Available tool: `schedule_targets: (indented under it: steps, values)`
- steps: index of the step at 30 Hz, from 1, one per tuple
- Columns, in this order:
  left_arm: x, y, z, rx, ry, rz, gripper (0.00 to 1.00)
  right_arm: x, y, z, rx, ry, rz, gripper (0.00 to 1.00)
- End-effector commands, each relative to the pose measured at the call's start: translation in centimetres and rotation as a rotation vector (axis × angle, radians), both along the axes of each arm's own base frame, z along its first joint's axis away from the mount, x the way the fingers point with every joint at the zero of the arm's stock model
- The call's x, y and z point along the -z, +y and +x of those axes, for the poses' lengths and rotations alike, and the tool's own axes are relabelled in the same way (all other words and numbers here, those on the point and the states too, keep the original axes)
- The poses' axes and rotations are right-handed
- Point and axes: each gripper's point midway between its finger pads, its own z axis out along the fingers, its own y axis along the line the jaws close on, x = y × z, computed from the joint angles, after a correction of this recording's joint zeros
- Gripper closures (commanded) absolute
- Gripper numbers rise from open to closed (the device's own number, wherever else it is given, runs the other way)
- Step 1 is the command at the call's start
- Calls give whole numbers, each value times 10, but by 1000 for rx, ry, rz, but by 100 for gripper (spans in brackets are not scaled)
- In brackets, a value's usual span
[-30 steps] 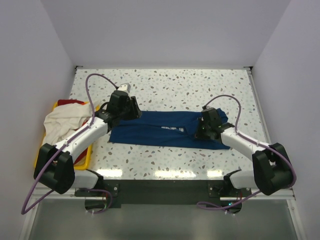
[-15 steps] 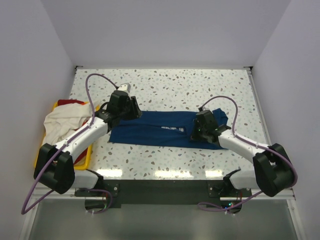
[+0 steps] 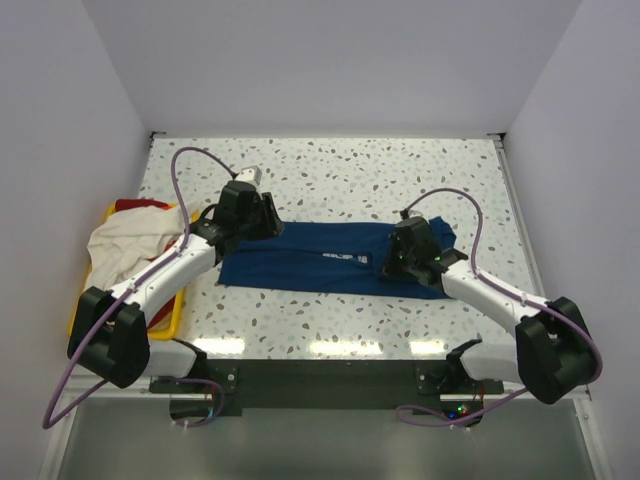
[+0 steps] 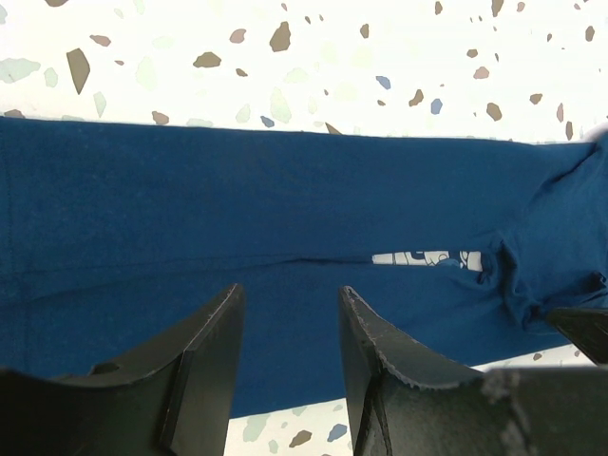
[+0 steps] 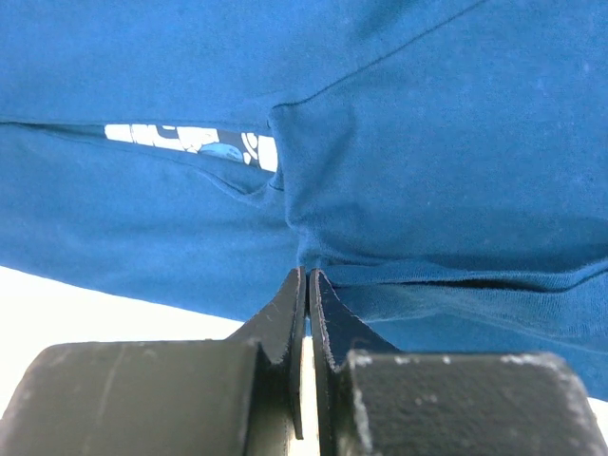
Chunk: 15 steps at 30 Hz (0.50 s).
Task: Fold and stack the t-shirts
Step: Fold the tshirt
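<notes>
A navy t-shirt (image 3: 310,262) lies on the speckled table as a long folded strip, with a sliver of its white print (image 4: 427,257) showing at the fold. My left gripper (image 3: 266,220) hangs open just over the strip's left end, and nothing is between its fingers (image 4: 290,292). My right gripper (image 3: 394,262) is shut on a bunched edge of the navy t-shirt (image 5: 427,142) near the right end, the cloth puckering at its tips (image 5: 307,274). A cream-white t-shirt (image 3: 125,245) and a red t-shirt (image 3: 130,205) are heaped at the left.
A yellow plastic bin (image 3: 176,316) sits at the table's left edge under the heaped shirts. White walls close in the back and both sides. Speckled tabletop (image 3: 400,175) stretches behind the navy strip.
My right gripper has barely moved, and the navy shirt's right end lies about where it was. The left arm has stayed still and open.
</notes>
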Motion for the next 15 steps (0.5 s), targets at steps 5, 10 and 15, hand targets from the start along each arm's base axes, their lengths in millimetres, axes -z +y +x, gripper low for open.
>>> schedule_targets:
  steps: [5,10,15]
  values:
    - [-1,-3,1,4,-15,-28,51,-15,0,-1,-9,-43,10,95]
    - [2,-7,0,17,-2,-45,51,1,3,-5,-51,-1,-8,73]
    - [2,-12,0,29,5,-59,52,-16,-4,12,-18,-40,-60,43]
